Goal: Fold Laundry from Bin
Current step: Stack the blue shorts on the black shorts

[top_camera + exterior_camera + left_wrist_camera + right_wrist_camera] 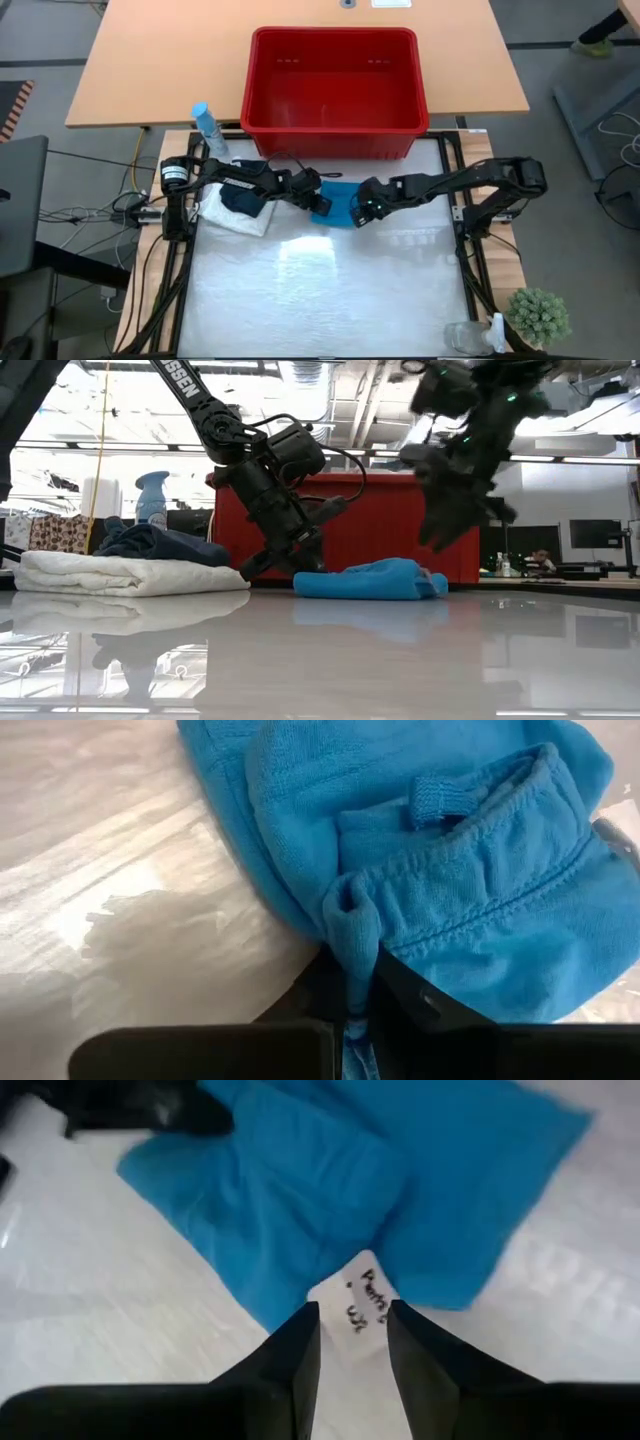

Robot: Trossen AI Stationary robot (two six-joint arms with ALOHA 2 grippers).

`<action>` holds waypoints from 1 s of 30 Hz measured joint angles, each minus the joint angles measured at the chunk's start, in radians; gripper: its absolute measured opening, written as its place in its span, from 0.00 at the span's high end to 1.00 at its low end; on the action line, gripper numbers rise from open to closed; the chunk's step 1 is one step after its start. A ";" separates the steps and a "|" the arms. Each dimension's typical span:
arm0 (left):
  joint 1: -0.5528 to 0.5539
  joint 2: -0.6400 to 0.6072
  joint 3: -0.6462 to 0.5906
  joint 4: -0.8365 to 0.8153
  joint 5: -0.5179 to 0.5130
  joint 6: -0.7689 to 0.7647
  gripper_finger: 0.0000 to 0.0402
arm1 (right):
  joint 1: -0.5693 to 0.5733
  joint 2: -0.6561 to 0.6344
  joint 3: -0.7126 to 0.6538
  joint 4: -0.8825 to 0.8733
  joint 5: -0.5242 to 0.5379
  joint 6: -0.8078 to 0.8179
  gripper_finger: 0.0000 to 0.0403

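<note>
Blue cloth (pixel 335 203) flat on the shiny surface (pixel 330 290), mid-way across. Left gripper (pixel 352 1020) low at its left edge, jaws clamped on a blue fold. Right gripper (pixel 350 1342) above its right side, jaws apart above a white tag (pixel 358 1302). Farther left, dark cloth (pixel 243 199) on folded white cloth (pixel 232 212). Farthest, red bin (pixel 334 90).

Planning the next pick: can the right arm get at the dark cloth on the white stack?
Probably not: the left arm, its gripper shut on the blue cloth, lies between the right gripper and the dark cloth.
</note>
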 joint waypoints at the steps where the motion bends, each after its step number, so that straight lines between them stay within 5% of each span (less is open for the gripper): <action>1: 0.000 0.000 0.000 -0.001 -0.001 0.004 0.97 | 0.000 -0.027 -0.017 0.011 0.008 0.002 0.64; 7: 0.000 0.000 0.000 -0.002 -0.009 0.006 0.97 | -0.045 -0.143 -0.090 -0.096 0.105 0.008 0.53; 13: 0.000 0.000 -0.001 0.002 -0.012 0.014 0.96 | -0.171 -0.149 -0.151 0.076 -0.108 -0.017 0.32; 17: 0.000 0.000 -0.002 0.010 -0.016 -0.001 0.93 | -0.198 -0.136 -0.169 0.173 -0.123 -0.064 0.23; 30: 0.000 0.000 -0.003 0.034 -0.016 -0.029 0.73 | -0.159 0.036 -0.170 0.319 -0.156 -0.114 0.20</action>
